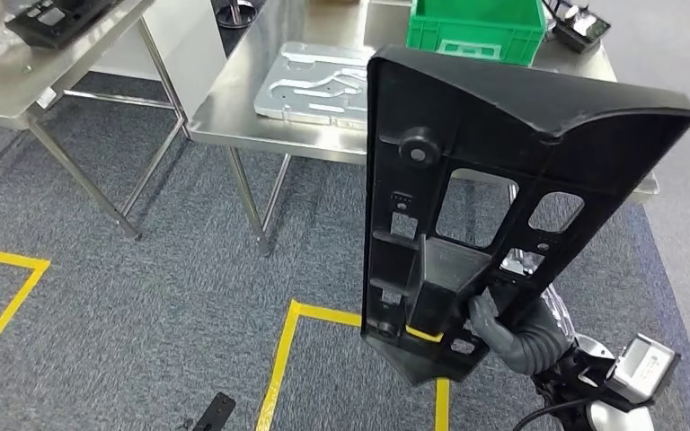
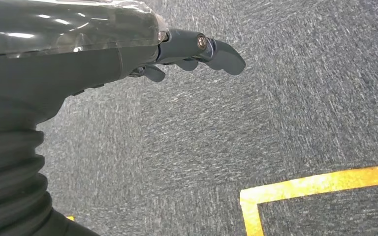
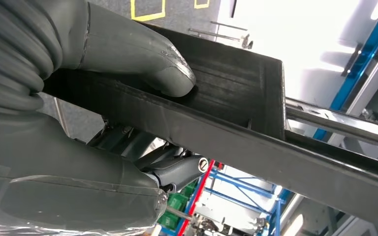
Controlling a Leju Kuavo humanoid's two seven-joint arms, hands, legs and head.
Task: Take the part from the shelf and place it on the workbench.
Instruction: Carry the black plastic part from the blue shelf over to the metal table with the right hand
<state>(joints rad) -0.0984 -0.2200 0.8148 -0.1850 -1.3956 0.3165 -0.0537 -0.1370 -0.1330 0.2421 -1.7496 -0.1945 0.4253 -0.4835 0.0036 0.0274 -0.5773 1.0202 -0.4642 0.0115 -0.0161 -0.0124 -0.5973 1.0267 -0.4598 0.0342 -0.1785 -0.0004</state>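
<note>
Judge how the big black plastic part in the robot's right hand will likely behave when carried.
The black part looks rigid: it stands upright without sagging. Its cut-outs suggest lightness. Because the right hand grips only its lower end, it may tip.

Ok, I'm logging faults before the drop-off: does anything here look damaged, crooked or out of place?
Nothing stands out. The right hand holds the black part upright by its lower end, with no visible cracks. On the workbench ahead, a metal plate lies flat beside a green bin.
</note>
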